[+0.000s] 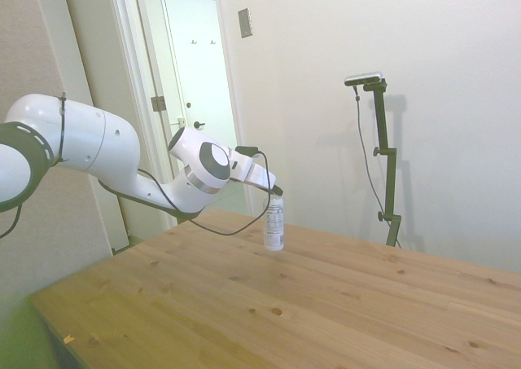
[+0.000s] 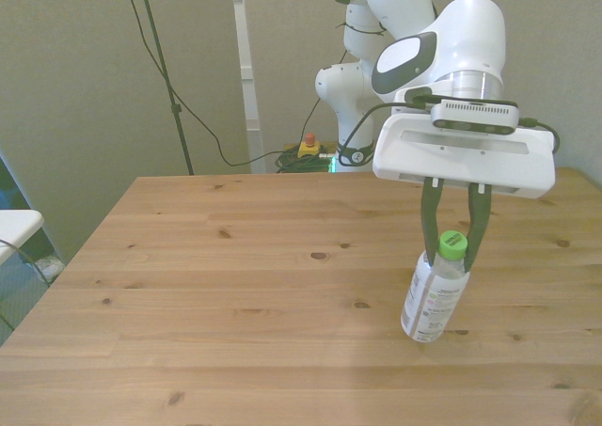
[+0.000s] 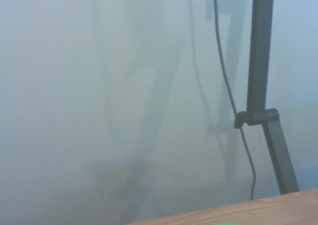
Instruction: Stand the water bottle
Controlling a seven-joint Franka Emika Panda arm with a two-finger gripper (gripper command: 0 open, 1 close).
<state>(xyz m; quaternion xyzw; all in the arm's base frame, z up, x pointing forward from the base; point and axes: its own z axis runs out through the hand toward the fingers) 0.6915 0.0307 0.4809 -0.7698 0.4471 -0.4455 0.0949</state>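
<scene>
The water bottle (image 2: 435,299) is a slim clear bottle with a white printed label and a green cap (image 2: 453,244). Its base hangs above the wooden table (image 2: 235,285) toward the front view's right, and it leans slightly, its top tipped to the front view's right. My gripper (image 2: 453,257) comes down from above, shut on the bottle with dark fingers (image 2: 430,224) on either side of the cap and neck. In the side view the bottle (image 1: 274,222) looks nearly upright under the gripper (image 1: 278,193), near the table's far edge. The wrist view shows mostly wall and a strip of table (image 3: 278,205).
Bare wooden tabletop (image 1: 285,304) spreads around the bottle on all sides. A white surface edge (image 2: 14,224) sits beyond the table at the front view's left. Cables and a red button (image 2: 308,148) lie on the floor behind the table.
</scene>
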